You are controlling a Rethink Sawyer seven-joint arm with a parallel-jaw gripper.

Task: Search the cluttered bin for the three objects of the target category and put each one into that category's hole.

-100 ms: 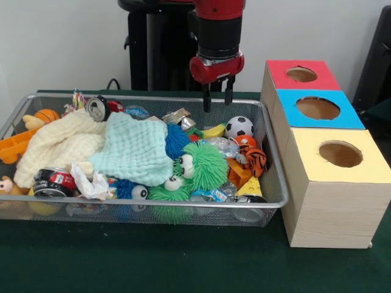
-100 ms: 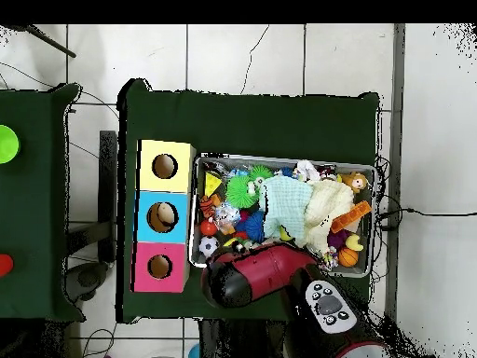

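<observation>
Front view shows a wire mesh bin (image 1: 276, 177) on the green table (image 1: 183, 262), heaped with clutter; beside it stands a wooden sorting box (image 1: 333, 207) with three holes, topped red (image 1: 302, 74), blue (image 1: 317, 108) and yellow (image 1: 340, 154); inside the bin a pale yellow cloth (image 1: 58, 143) and a mint cloth (image 1: 134, 149) cover much of the pile; a green fuzzy toy (image 1: 204, 165) with googly eyes lies beside a blue one (image 1: 177, 140); smaller still are a soccer ball (image 1: 239, 127), a toy tiger (image 1: 253, 160) and a small basketball (image 1: 47, 115); the gripper (image 1: 218, 97) hangs over the bin's far edge, fingers parted and empty.
</observation>
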